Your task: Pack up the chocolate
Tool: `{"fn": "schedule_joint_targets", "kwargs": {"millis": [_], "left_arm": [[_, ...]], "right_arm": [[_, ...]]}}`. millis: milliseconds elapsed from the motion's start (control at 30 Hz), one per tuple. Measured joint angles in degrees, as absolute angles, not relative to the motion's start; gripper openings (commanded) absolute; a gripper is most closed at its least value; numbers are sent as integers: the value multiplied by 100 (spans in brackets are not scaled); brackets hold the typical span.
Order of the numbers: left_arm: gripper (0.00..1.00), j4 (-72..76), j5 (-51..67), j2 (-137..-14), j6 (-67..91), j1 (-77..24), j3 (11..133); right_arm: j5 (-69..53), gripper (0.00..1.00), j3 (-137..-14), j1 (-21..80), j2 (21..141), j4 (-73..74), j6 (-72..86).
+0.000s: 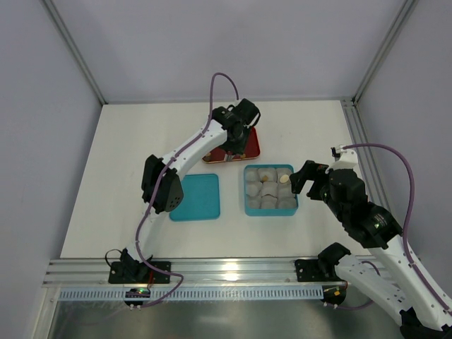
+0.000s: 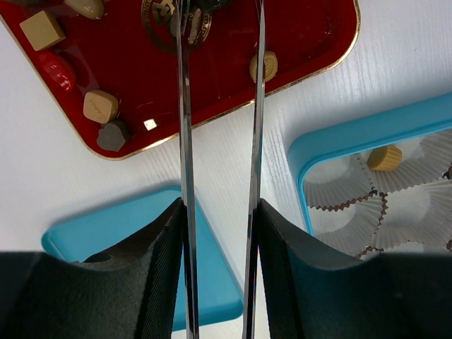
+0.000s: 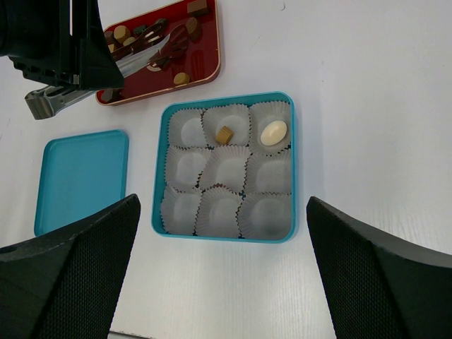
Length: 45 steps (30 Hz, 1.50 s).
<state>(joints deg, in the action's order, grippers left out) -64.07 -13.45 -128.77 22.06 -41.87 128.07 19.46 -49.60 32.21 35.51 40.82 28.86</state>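
White surface (image 1: 120, 162) with grey walls around it carries everything. Left of the blue box (image 3: 292, 169), near it but apart from it, the blue lid (image 1: 196, 196) lies flat.

Behind the box and a little to its left stands the red tray (image 2: 304, 28). Most of the chocolate (image 2: 101, 106) is on it: tan squares, a dark piece, and a cream round piece (image 2: 263, 66). The left fingers (image 2: 155, 261) are closed on a pair of metal tongs (image 3: 49, 101). The two thin blades run straight ahead from the fingers, and their ends are over the tray. The cream round piece lies just beside the right blade, on its outer side. Whether the tips pinch anything, I cannot tell.

Inside the box sit nine paper cups (image 3: 222, 212). In the row far from the arms, the middle cup holds a tan piece (image 3: 224, 133) and the right cup holds a cream oval (image 3: 273, 132). The other cups are empty.

Right of the box, near its wall, the right fingers (image 3: 70, 275) stand wide open and hold nothing.

I judge that the coming move is a pick on the tray, and it belongs to the left arm, which is the nearer one. The blades lie along the line from fingers to tray, so a piece must come between them. After that, the way goes to the right and nearer, to the box.
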Motion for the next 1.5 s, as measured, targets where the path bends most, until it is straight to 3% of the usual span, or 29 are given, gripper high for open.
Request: {"fn": "schedule_joint_targets", "kwargs": {"millis": [533,1033,1500], "left_arm": [[39,-6407,-1323,-12956,2206,-4187,12779],[26,-6405,-1299,-12967,2202,-4187,12776],[23,-6425,-1308,-12964,2198,-4187,12857]], "right_arm": [[1959,100,-4960,3221,3551,4082,2886],[1962,100,-4960,3221,3555,4082,2886],[1964,100,-4960,3221,3568,4080,2886]]}}
